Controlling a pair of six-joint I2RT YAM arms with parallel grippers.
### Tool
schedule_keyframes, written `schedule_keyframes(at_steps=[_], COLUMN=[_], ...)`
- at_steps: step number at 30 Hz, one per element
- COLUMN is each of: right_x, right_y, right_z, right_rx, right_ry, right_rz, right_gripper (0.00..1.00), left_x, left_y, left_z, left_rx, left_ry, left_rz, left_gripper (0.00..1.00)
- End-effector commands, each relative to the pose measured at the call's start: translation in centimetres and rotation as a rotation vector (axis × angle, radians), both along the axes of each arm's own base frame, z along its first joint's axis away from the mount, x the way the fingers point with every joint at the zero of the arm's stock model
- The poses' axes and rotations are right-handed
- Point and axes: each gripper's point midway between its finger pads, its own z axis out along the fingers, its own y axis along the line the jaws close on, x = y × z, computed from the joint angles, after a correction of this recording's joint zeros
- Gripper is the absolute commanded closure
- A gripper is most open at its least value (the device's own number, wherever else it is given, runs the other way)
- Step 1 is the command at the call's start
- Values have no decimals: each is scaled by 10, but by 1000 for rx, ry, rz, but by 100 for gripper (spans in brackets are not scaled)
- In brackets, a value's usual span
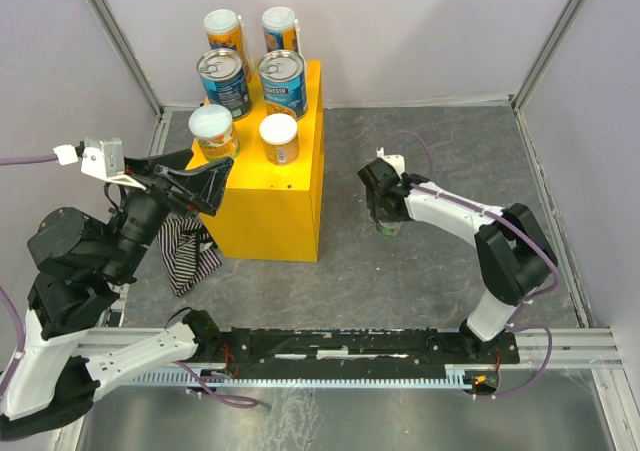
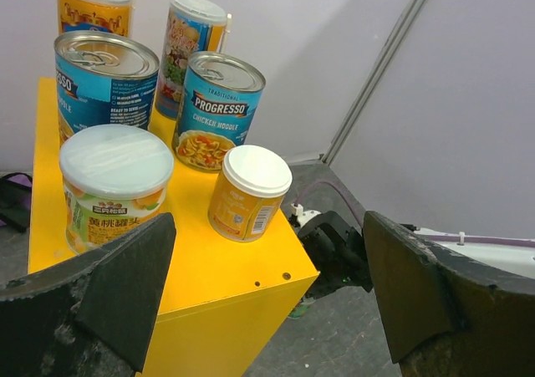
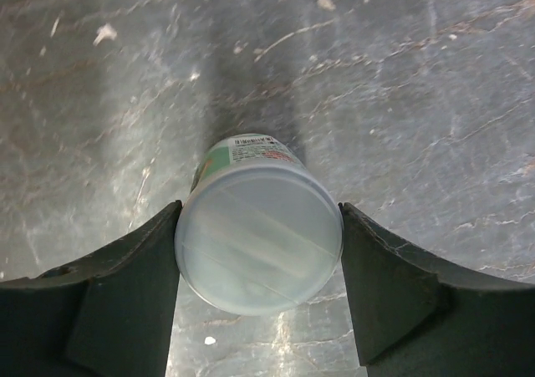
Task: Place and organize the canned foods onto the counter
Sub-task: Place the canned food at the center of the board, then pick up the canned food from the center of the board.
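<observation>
1. The green-labelled can (image 3: 259,226) has a white lid. It seems to stand upright on the grey surface (image 3: 418,76), well apart from the yellow box (image 1: 270,211) and at about 3 o'clock from it in the top view.
2. The right fingers (image 3: 125,293) lie against the can at 9 and 3 o'clock of its lid. They are partly closed and grip it between them.
3. I judge the step in hand is to set this can down on the grey surface and let it go.
   - Hold it upright.
   - Open the fingers once it stands firmly, without knocking it over.
4. The left fingers (image 2: 117,285) are spread wide and hold nothing. They hover at 9 o'clock of the box, near the striped cloth (image 1: 188,256). This arm should stay out of the way.
</observation>
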Motion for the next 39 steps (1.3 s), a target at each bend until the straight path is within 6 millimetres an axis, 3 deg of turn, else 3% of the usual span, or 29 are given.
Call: schedule_keyframes(at_steps=[1,6,12,19,28,39], right_x=[-7,-21,-28,-35,-37,-39], right_y=[26,36,35,41,50,38], right_z=[11,11,16,15,11,17], right_rx=[60,24,23,50,106,136], right_ry=[-63,-120,-203,-264,-383,-587], right_rz=[120,203,233,253,263,194], right_gripper=[86,71,30,0,1,5], left_x=[-8,-9,-11,-10,-5,-2], left_y=[-1,-3,-8,-18,-27,-30], left_z=[10,10,7,1,-15,-44], left_rx=[-49,-49,-49,-23,15,31], left_ry=[-3,4,25,62,109,157], left_rz=[-38,-53,-80,-108,-117,-113], left_gripper=[1,2,2,2,2,4])
